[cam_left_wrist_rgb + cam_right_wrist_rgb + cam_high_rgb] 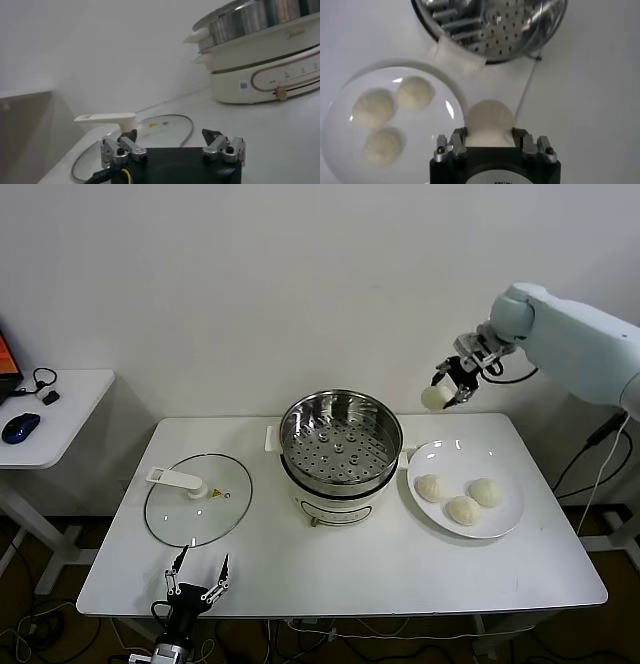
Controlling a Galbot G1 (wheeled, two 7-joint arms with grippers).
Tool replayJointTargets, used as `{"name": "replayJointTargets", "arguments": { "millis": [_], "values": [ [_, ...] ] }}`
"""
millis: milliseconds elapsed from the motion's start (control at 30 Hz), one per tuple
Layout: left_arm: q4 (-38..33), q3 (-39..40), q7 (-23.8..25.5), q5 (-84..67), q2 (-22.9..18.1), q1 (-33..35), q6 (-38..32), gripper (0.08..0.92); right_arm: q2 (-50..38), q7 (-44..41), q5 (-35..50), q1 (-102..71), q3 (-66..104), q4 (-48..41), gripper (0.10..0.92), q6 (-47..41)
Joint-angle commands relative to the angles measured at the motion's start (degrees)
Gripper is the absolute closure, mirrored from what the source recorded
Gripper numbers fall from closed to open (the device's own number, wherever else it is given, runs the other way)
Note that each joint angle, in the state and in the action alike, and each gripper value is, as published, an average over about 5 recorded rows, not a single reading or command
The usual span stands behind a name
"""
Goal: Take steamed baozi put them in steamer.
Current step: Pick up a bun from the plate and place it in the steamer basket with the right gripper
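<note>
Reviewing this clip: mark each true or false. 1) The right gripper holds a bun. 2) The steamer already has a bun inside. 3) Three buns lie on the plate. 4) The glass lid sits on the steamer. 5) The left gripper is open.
1) True: the right gripper holds one baozi in the air.
2) False: the steamer is empty.
3) True: three buns lie on the plate.
4) False: the glass lid lies flat on the table, on the steamer's left.
5) True: the left gripper is open at the table's near edge.
</note>
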Motion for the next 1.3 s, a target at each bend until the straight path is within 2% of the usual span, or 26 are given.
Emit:
{"name": "replayJointTargets", "arguments": {
  "millis": [33,200,400,733,1300],
  "values": [
    [0.0,0.0,-0.1,0.0,-0.1,-0.2,0.0,0.177,6.1,5.9,3.9,6.7,-7.8,4.9,0.398,17.1],
    [-0.2,0.1,-0.2,0.0,-0.5,-0.3,0.0,0.177,13.8,7.1,-1.0,3.2,-6.1,-3.5,0.397,26.0],
    [-0.3,-0.1,-0.3,-0.3,-0.6,-0.3,0.0,0.177,21.6,6.8,-8.6,-2.5,-2.6,-16.7,0.397,26.4],
    [-0.5,-0.3,-0.4,-0.8,-0.6,-0.9,0.0,0.177,29.5,4.3,-15.2,-12.1,6.3,-30.4,0.397,26.4],
    [-0.3,-0.4,-0.4,-1.0,-0.7,-1.2,0.0,0.177,31.8,2.3,-15.2,-14.5,7.6,-33.8,0.397,26.4]
  ]
}}
